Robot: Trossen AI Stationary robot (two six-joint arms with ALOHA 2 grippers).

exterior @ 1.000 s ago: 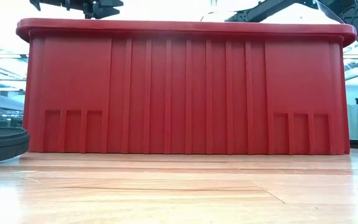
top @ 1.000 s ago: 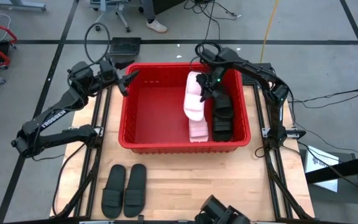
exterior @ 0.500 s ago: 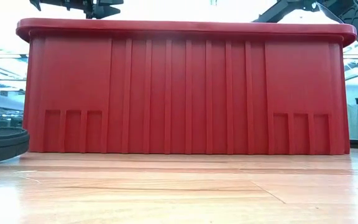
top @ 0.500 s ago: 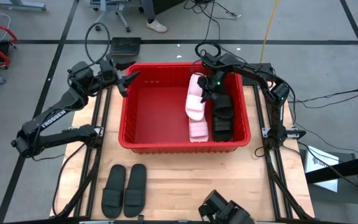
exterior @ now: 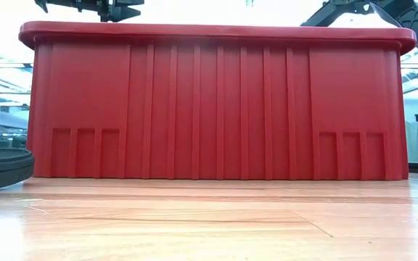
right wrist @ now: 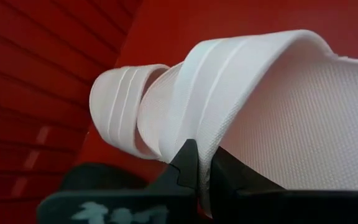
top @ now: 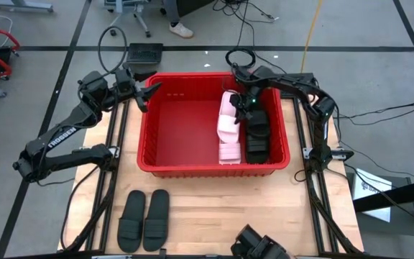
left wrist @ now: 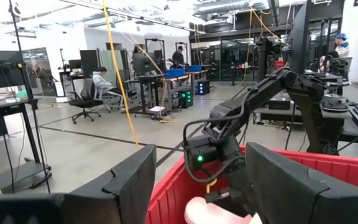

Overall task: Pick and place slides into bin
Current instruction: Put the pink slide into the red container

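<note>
The red bin (top: 141, 137) stands mid-table; the low view shows its near wall (exterior: 216, 101). My right gripper (top: 244, 104) reaches down into it at the far right, shut on a pale pink slide (top: 228, 115). A second pale pink slide (top: 228, 150) lies on the bin floor near the front wall, with black slides (top: 257, 137) beside it on the right. Two more black slides (top: 144, 219) lie side by side on the table's near left. My left gripper (top: 149, 93) hovers open above the bin's far left corner, holding nothing. My right gripper pinches the ridged strap's edge (right wrist: 185, 134) of the pale pink slide between its two fingers (right wrist: 188, 165). The fingers slant down from the far right. The slide hangs tilted inside the bin, its lower end (top: 226, 135) over the second pink slide; whether they touch, I cannot tell.
The bin's left half (top: 178, 129) shows bare red floor. Bare wood (top: 264, 208) lies between the bin and the table's near edge. In the left wrist view the right arm (left wrist: 229, 137) reaches over the bin rim (left wrist: 278, 158); people sit and stand far off in the room.
My right gripper has gone down into the bin with the pale pink slide, staying shut. The slide has sunk below the rim and a little toward the bin's right side, its lower end coming over the second pink slide.
</note>
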